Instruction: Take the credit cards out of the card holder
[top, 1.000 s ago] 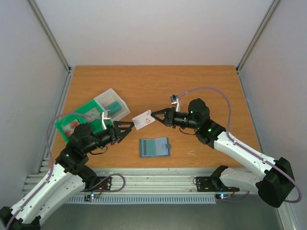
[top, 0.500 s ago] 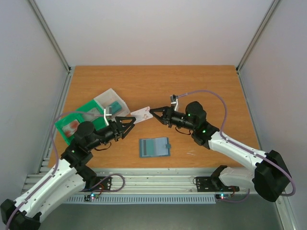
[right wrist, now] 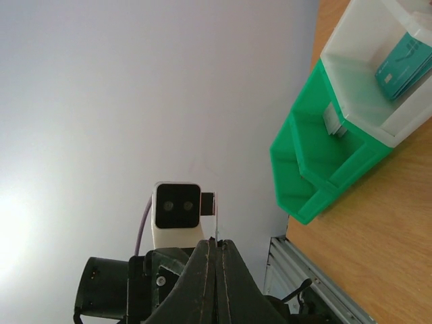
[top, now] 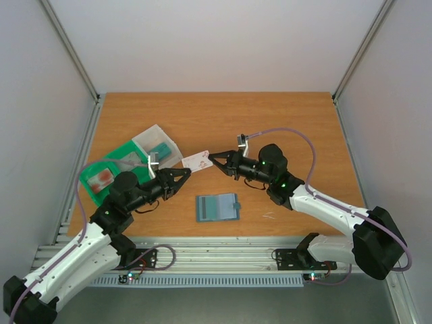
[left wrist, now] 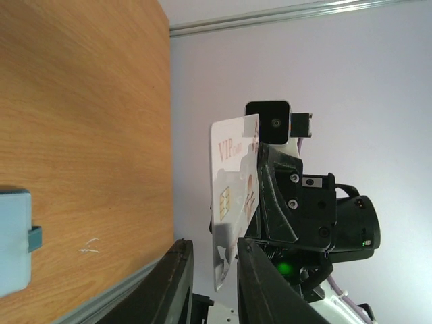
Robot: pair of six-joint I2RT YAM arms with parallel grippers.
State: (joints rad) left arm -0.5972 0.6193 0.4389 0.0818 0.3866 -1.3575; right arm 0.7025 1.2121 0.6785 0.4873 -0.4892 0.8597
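Observation:
A whitish credit card [top: 197,160] with red print hangs in the air above the table, and my right gripper [top: 213,160] is shut on its right edge. In the right wrist view the card [right wrist: 217,219] shows edge-on as a thin line above the closed fingers [right wrist: 202,270]. My left gripper [top: 184,175] reaches the card from the lower left. In the left wrist view the card's [left wrist: 233,192] lower corner sits between my narrowly open left gripper [left wrist: 214,243], close to the right-hand finger [left wrist: 253,283], with a gap to the other. The slate-blue card holder [top: 217,207] lies flat on the table, its tab edge showing in the left wrist view [left wrist: 13,236].
A green tray [top: 101,177] with a clear box [top: 158,145] holding teal blocks [top: 163,149] stands left of the arms. The right wrist view shows the tray [right wrist: 317,155] and box [right wrist: 368,81] too. An aluminium rail [top: 216,253] runs along the near table edge.
My left gripper has shifted only slightly and narrowed its jaws round the card's corner. The right gripper, still holding the card, has shifted slightly left.

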